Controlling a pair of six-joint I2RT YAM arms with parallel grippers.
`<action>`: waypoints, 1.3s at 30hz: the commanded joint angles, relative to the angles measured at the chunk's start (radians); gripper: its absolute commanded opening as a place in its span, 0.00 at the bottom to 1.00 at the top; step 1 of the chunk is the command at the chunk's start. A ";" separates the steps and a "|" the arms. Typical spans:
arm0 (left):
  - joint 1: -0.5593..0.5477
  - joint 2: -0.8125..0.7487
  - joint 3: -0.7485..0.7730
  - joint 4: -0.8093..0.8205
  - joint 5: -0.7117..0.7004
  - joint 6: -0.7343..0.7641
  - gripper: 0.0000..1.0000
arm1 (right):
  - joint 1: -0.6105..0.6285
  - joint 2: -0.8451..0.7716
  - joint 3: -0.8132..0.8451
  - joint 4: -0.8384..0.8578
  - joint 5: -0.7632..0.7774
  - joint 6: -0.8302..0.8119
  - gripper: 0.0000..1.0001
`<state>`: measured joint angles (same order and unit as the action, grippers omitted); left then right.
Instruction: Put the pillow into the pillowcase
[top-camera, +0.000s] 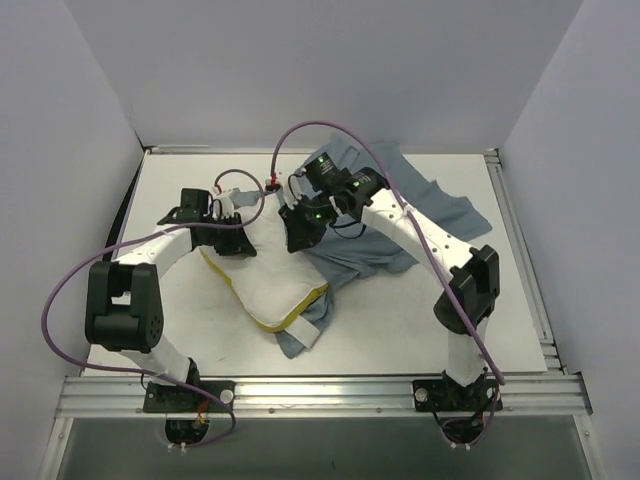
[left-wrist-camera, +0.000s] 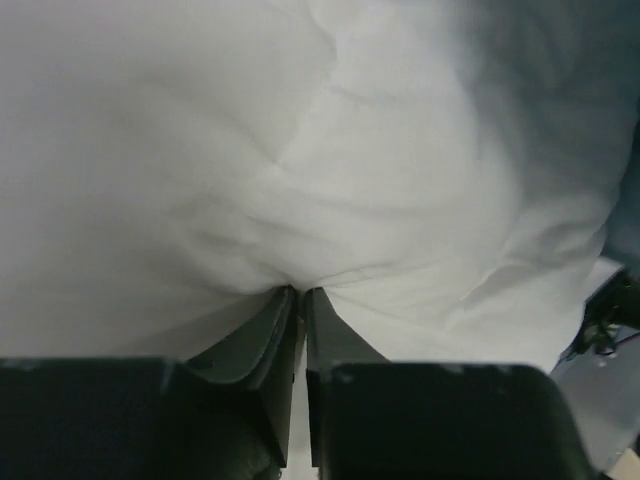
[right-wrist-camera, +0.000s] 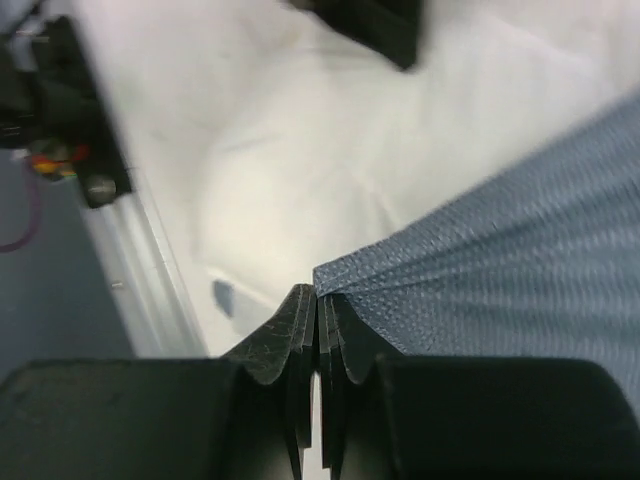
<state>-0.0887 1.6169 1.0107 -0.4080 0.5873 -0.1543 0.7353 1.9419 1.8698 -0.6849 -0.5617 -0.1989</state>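
Observation:
The white pillow (top-camera: 265, 275) with a yellow band lies in the middle of the table, its right part on the grey-blue pillowcase (top-camera: 420, 210). My left gripper (top-camera: 232, 238) is shut on a pinch of the pillow's white cloth (left-wrist-camera: 330, 180) at its far left end. My right gripper (top-camera: 300, 235) is shut on the edge of the pillowcase (right-wrist-camera: 500, 230) and holds it over the pillow's far right side (right-wrist-camera: 300, 130). A corner of the pillowcase (top-camera: 300, 340) sticks out under the pillow's near end.
The white table top (top-camera: 400, 320) is bounded by an aluminium rail (top-camera: 320, 385) at the front and grey walls on three sides. Purple cables (top-camera: 300, 130) loop over both arms. The right arm's elbow (top-camera: 470, 285) stands to the right of the cloth.

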 joint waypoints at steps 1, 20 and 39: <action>-0.013 0.009 0.036 0.221 0.121 -0.099 0.10 | 0.101 -0.069 0.012 -0.077 -0.354 0.121 0.00; -0.020 0.044 0.379 -0.212 0.206 0.496 0.97 | -0.173 0.089 -0.010 -0.521 -0.369 -0.131 0.61; -0.246 0.535 0.740 -0.328 0.164 0.846 0.87 | -0.441 0.465 0.405 -0.190 -0.070 0.147 0.87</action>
<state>-0.3157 2.1712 1.7256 -0.6701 0.7574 0.5865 0.2493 2.4004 2.3028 -0.8753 -0.6098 -0.0696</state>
